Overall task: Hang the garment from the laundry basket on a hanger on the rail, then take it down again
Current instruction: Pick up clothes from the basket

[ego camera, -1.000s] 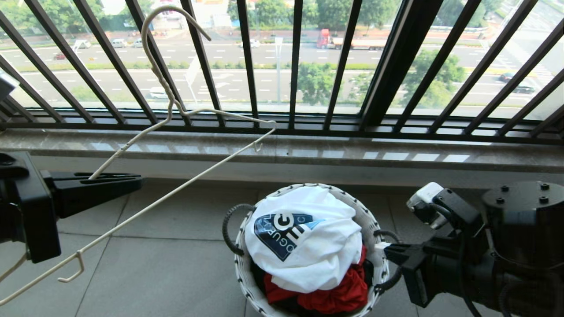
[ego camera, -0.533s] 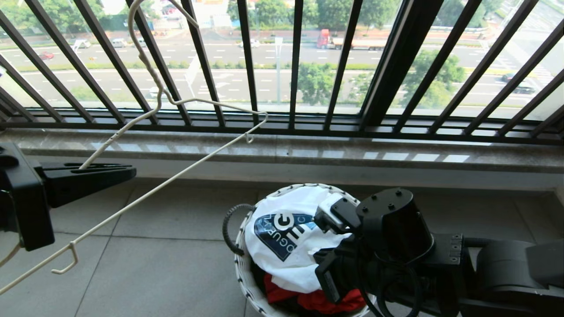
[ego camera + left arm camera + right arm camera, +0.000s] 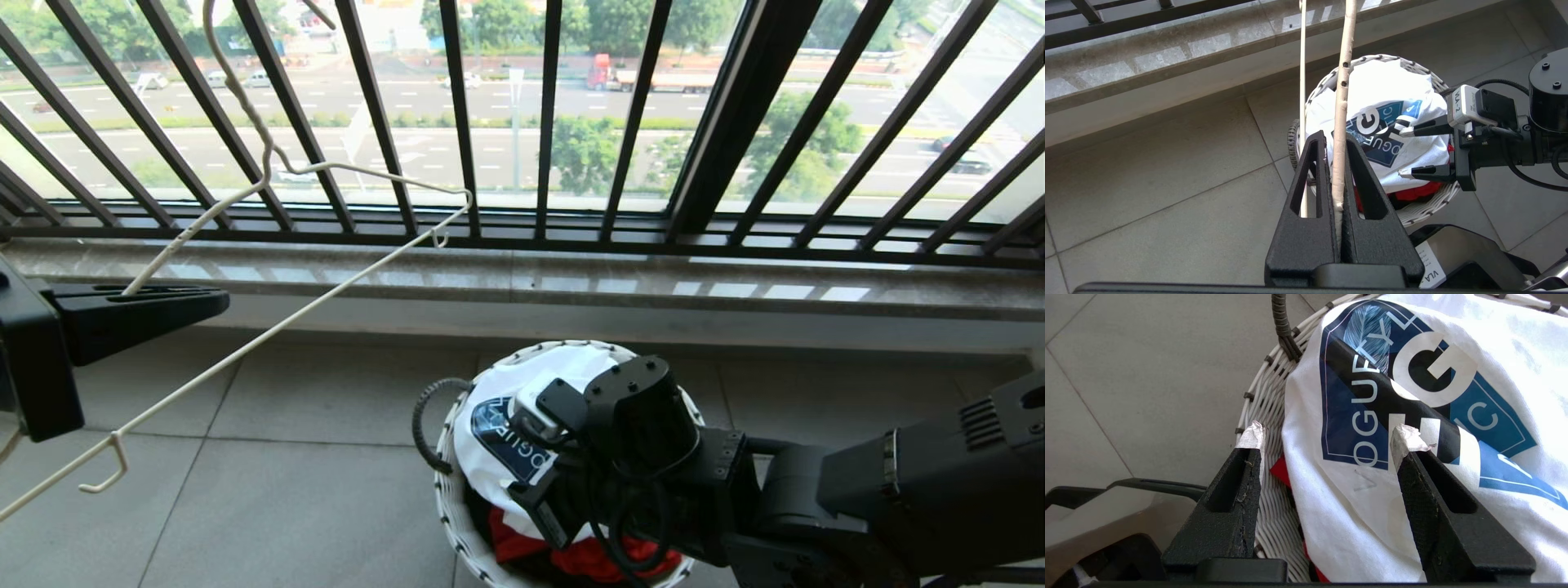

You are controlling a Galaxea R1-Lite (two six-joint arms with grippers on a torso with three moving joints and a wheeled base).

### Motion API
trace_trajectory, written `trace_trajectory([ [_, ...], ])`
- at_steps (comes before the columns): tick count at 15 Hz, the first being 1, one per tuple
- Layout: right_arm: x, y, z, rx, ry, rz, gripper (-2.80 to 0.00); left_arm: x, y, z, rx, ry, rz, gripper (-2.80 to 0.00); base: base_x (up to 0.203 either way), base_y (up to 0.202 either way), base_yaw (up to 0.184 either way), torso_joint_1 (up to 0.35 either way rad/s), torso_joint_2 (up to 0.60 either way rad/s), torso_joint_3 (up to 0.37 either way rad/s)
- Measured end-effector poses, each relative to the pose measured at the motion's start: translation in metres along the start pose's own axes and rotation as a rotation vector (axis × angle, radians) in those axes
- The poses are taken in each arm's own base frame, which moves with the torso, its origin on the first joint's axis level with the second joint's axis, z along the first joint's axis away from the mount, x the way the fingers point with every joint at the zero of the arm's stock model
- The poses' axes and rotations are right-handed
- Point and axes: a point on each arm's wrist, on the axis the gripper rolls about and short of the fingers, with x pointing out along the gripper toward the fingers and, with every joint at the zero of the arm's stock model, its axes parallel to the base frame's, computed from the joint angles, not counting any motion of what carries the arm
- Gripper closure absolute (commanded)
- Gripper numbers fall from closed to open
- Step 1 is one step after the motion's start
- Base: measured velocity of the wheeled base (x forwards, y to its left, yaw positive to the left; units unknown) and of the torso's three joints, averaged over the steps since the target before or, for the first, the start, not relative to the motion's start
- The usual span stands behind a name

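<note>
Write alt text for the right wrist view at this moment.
The open right gripper hovers just above a white T-shirt with a dark blue printed square heaped in a round white woven basket, one taped fingertip over the print, the other over the rim. A red cloth peeks out underneath; grey floor tiles lie beside.

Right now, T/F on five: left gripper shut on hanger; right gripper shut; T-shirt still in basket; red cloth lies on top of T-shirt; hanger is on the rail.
1. Left gripper is shut on the hanger. True.
2. Right gripper is shut. False: open, over the T-shirt.
3. T-shirt is in the basket. True.
4. Red cloth lies on top of the T-shirt. False: it lies under it.
5. Hanger is on the rail. False: it is in the left gripper; no rail in view.
</note>
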Motion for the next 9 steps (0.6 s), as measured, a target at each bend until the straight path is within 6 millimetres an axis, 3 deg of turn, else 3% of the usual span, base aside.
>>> trace_trajectory([
  [6,0.016,-0.012,0.015,-0.121,-0.094,-0.047,-2.80,-0.003,0.002,0.001,0.000,-0.010,0.022,0.00,0.000,0.000,0.000,0.000,0.00,0.000],
  [9,0.029,-0.032,0.011,-0.105,-0.078,-0.090,-2.80,-0.004,0.002,0.002,0.000,-0.012,0.024,0.00,0.000,0.000,0.000,0.000,0.00,0.000],
])
